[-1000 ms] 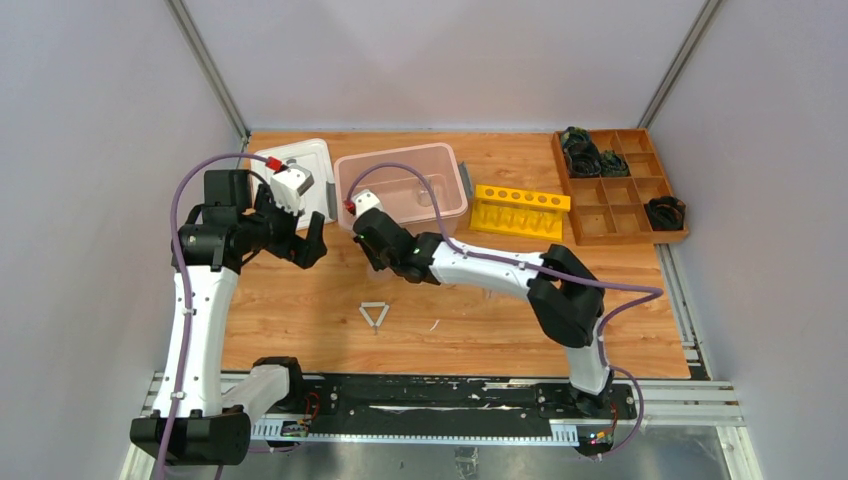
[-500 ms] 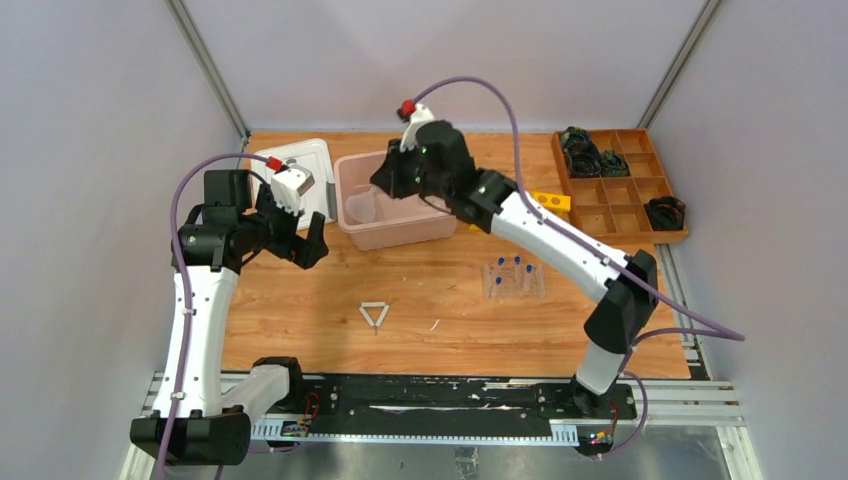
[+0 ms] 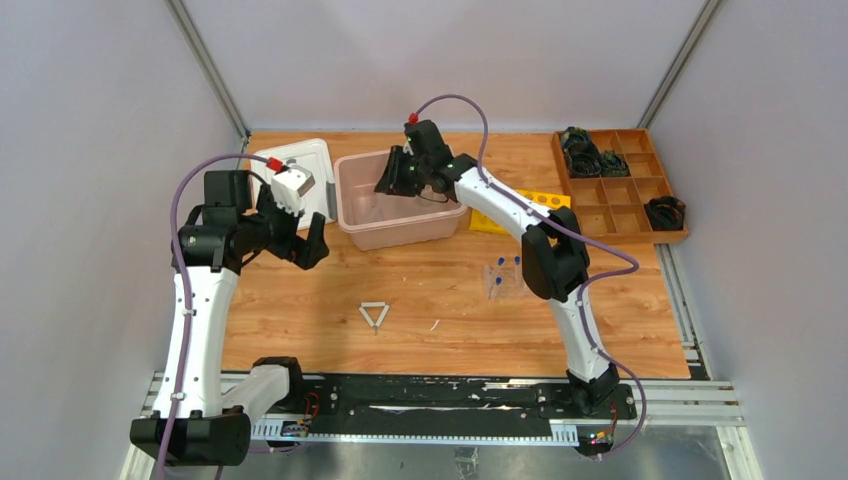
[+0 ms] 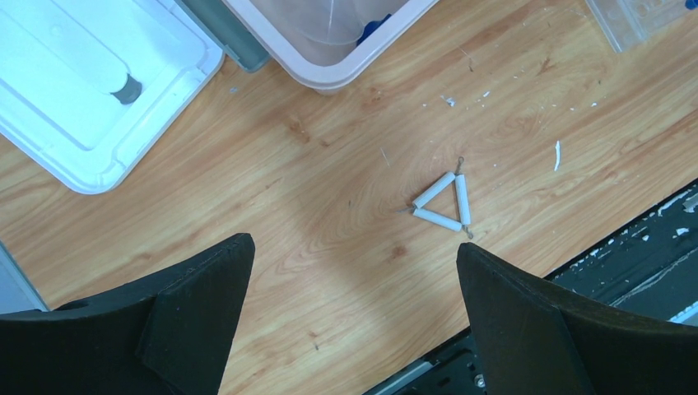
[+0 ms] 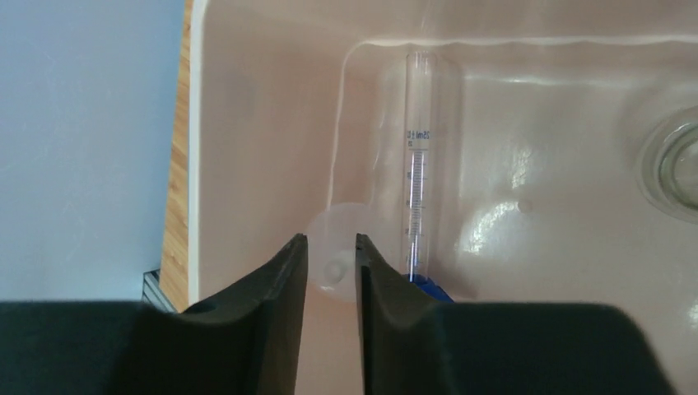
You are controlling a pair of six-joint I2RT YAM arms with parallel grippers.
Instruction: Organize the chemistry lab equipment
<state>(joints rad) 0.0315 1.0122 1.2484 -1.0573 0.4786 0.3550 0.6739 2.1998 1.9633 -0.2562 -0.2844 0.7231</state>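
My right gripper (image 3: 385, 185) is over the pink bin (image 3: 400, 235). Its fingers stand narrowly apart above a small clear round piece (image 5: 336, 263) with a central nub. A clear graduated cylinder (image 5: 417, 164) with a blue base lies in the bin, and a glass beaker (image 5: 671, 164) stands at the right. My left gripper (image 3: 310, 245) hangs open and empty above the table. The white triangle frame (image 4: 444, 204) lies below it, also visible in the top view (image 3: 373, 314). The clear tube tray (image 3: 505, 280) with blue-capped tubes sits right of centre.
A white lid (image 3: 300, 160) lies left of the bin. A yellow rack (image 3: 545, 200) stands behind my right arm. A wooden compartment box (image 3: 620, 190) with black items is at the back right. A thin white sliver (image 3: 434, 325) lies near the triangle.
My right arm rose a little from in front of the bin and swung over it. The tube tray came into view. My left arm has not moved.
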